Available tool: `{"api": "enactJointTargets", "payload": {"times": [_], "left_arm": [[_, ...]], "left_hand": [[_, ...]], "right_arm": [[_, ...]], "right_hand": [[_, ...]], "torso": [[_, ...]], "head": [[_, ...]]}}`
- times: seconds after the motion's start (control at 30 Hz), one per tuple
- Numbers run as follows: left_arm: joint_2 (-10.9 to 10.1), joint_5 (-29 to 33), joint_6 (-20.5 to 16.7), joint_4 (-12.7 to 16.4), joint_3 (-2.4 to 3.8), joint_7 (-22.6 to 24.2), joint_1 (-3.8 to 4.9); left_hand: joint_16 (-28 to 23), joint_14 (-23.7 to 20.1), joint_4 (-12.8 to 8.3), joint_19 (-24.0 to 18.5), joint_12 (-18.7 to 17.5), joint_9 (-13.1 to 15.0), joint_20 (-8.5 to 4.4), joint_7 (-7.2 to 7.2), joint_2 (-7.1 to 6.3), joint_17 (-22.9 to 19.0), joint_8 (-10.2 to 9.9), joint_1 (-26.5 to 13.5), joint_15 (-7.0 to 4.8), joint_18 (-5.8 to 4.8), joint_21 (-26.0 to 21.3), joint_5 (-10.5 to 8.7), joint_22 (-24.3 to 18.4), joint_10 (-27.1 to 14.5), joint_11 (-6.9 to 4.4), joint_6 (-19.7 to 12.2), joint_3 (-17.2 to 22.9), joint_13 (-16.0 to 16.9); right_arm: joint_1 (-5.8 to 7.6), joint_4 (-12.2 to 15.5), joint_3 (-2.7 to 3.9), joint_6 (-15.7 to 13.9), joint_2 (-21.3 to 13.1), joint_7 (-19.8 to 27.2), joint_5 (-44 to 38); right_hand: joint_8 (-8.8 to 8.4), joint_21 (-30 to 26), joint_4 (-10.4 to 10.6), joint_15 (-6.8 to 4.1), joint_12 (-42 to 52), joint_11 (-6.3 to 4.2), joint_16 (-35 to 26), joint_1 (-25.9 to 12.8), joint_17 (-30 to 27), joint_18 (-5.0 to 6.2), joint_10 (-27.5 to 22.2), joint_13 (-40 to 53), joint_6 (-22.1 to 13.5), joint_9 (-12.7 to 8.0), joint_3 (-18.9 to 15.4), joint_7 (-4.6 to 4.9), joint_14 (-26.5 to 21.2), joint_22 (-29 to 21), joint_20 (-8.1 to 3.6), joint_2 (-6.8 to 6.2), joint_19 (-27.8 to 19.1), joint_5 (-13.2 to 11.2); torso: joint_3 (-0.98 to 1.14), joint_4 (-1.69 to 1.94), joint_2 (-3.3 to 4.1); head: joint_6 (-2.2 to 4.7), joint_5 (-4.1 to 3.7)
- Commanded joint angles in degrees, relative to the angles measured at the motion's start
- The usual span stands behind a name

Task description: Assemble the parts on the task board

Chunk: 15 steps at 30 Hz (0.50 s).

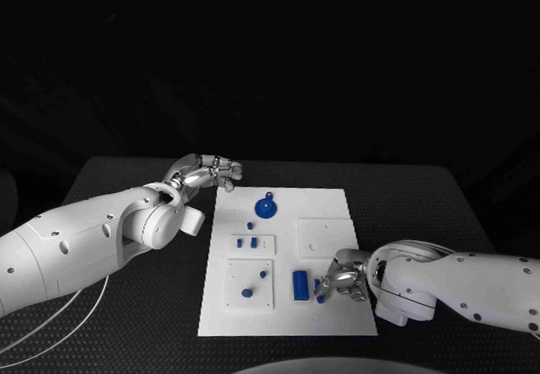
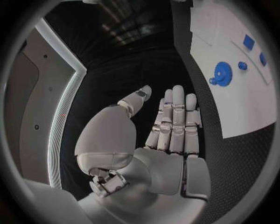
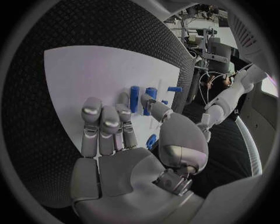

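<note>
Nearest to us, our right hand (image 1: 345, 279) sits over the near right part of the task board (image 1: 324, 197), fingers bent down toward a long blue part (image 1: 300, 285) lying there. From the right wrist we see the fingers (image 3: 105, 123) held close together above the white plate, with the thumb bent across by small blue pieces (image 3: 150, 95), but we cannot tell whether anything is pinched. Our left hand (image 1: 205, 172) hangs off the board's far left corner, over bare black table (image 1: 127, 175), fingers straight and together, thumb apart, holding nothing. On the board's far end lies a round blue gear (image 1: 265, 207), with smaller blue parts (image 1: 253, 241) nearer its middle. Right of the board and beyond its far edge, black table lies open.
</note>
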Motion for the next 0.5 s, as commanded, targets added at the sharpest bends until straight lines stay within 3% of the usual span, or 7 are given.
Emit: {"api": "enactJointTargets", "payload": {"times": [0.03,0.37,0.5], "left_arm": [[0.1,0.2,0.8,0.1,0.03,0.3,0.01],[0.1,0.2,0.7,0.1,0.02,0.3,0.01],[0.0,0.2,0.7,0.1,0.01,0.3,0.01]], "left_hand": [[-0.2,0.3,0.4,0.3,-0.2,-0.1,0.01,0.16,0.01,0.1,0.2,-0.4,0.06,0.86,-0.3,0.17,0.1,0.0,0.03,-0.4,0.0,-0.1],[-0.2,0.4,0.4,0.3,-0.2,-0.1,0.01,0.16,0.02,0.1,0.2,-0.4,0.06,0.86,-0.3,0.17,0.1,0.0,0.03,-0.4,0.0,-0.1],[-0.3,0.4,0.4,0.3,-0.2,-0.1,0.01,0.16,0.02,0.1,0.2,-0.4,0.06,0.87,-0.3,0.17,0.1,0.0,0.03,-0.4,0.0,-0.1]], "right_arm": [[-0.05,0.4,0.02,0.3,0.0,1.9,0.1],[-0.04,0.9,0.03,1.8,-0.9,3.1,0.9],[-0.04,0.8,0.02,5.2,-1.5,3.2,-1.4]], "right_hand": [[-0.14,-0.2,0.6,-0.45,-0.2,-0.17,-0.2,-0.1,0.0,1.94,0.0,0.1,0.1,-0.1,0.0,0.19,-0.1,-0.1,-0.37,-0.74,0.0,0.0],[-0.13,-0.2,1.2,-0.49,-0.3,-0.19,-0.2,-0.1,0.0,1.94,0.0,0.1,0.1,-0.1,-0.1,0.17,-0.2,-0.1,-0.46,-1.57,0.0,0.0],[-0.21,-0.2,1.1,-0.46,-0.3,-0.13,-0.2,0.2,0.0,1.94,-0.1,0.1,-0.2,-0.1,-0.7,0.23,-0.2,-0.1,-0.58,-2.84,0.0,0.0]], "torso": [[0.03,-0.02,0.01],[0.04,-0.04,-0.01],[0.02,-0.04,0.02]], "head": [[0.05,-0.02],[0.09,-0.05],[0.1,-0.04]]}}
